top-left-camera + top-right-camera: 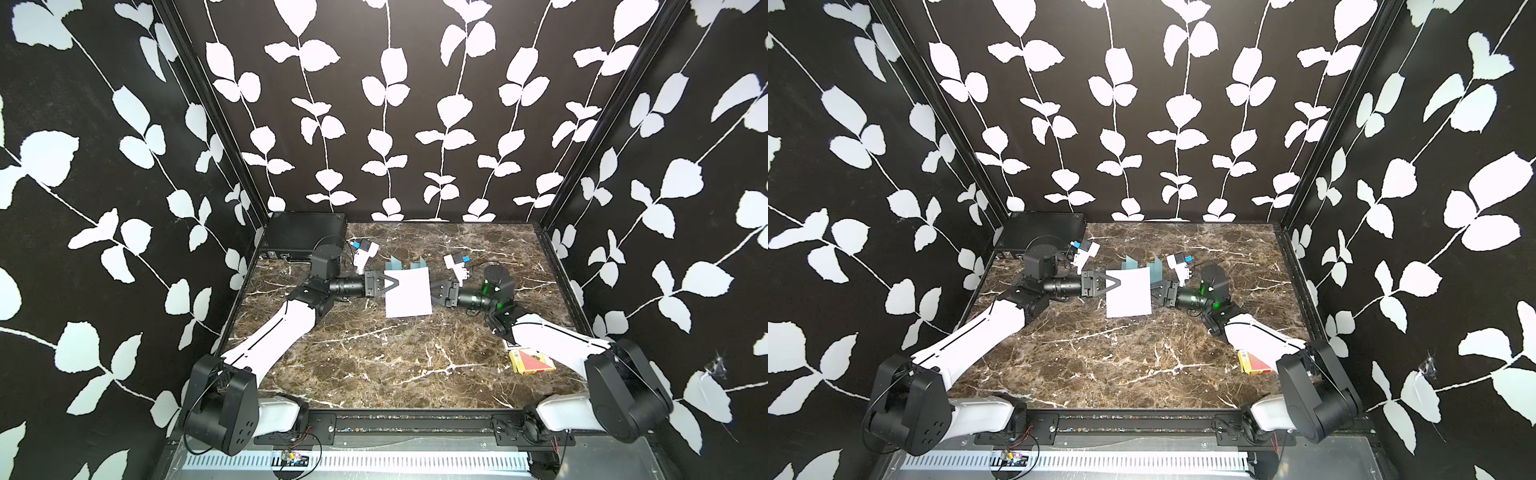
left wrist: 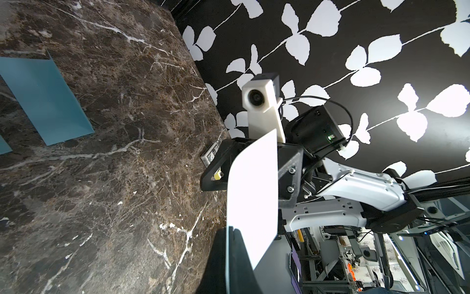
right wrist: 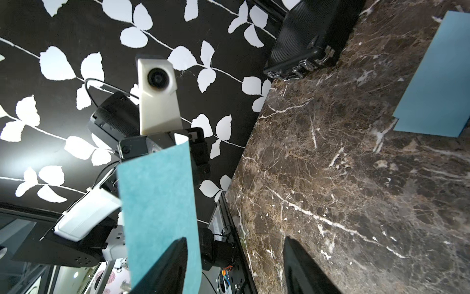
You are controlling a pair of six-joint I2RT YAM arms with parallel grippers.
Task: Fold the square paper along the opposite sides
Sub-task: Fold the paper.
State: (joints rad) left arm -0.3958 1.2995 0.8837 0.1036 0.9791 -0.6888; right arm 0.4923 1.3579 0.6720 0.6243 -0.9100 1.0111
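Observation:
The square paper (image 1: 407,293) (image 1: 1128,293) hangs between the two grippers at mid-table, white side up. The left wrist view shows that white face (image 2: 251,193) and the right wrist view its teal underside (image 3: 157,198). My left gripper (image 1: 397,283) (image 1: 1119,283) (image 2: 230,229) is shut on the paper's left edge. At the right edge, my right gripper (image 1: 432,293) (image 1: 1152,293) (image 3: 235,239) is open with its jaws wide apart. The sheet lies along one of its fingers (image 3: 167,264), and the other finger stands clear over the marble.
Two folded teal papers (image 1: 394,262) (image 1: 417,264) stand just behind the sheet; one shows in each wrist view (image 2: 48,101) (image 3: 437,84). A black case (image 1: 305,235) (image 3: 305,38) fills the back left corner. A card pack (image 1: 532,360) lies under the right arm.

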